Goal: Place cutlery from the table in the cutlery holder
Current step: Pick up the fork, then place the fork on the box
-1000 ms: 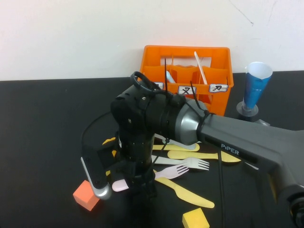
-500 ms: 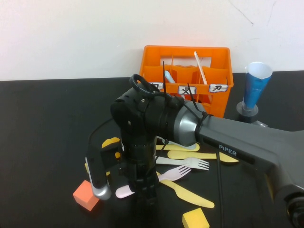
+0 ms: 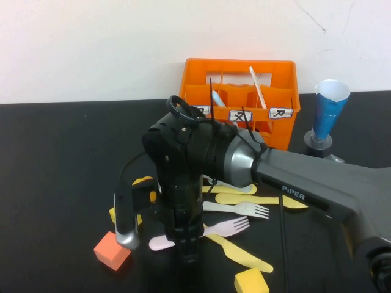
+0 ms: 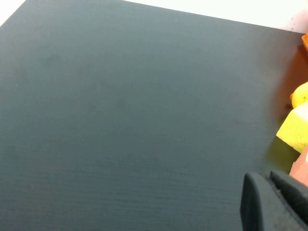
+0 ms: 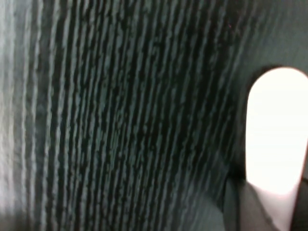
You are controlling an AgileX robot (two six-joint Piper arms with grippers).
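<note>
Several pieces of cutlery lie on the black table (image 3: 55,152) in front of the orange holder (image 3: 239,97). The right gripper (image 3: 186,247) points down at the pink fork (image 3: 211,231), its handle end between the fingers; whether they pinch it I cannot tell. The left gripper (image 4: 269,204) barely shows, state unclear.

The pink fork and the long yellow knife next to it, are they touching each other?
Touching. In the high view the pink fork lies across the handle end of the yellow knife, with no gap showing. The right gripper stands over the fork's handle.
</note>
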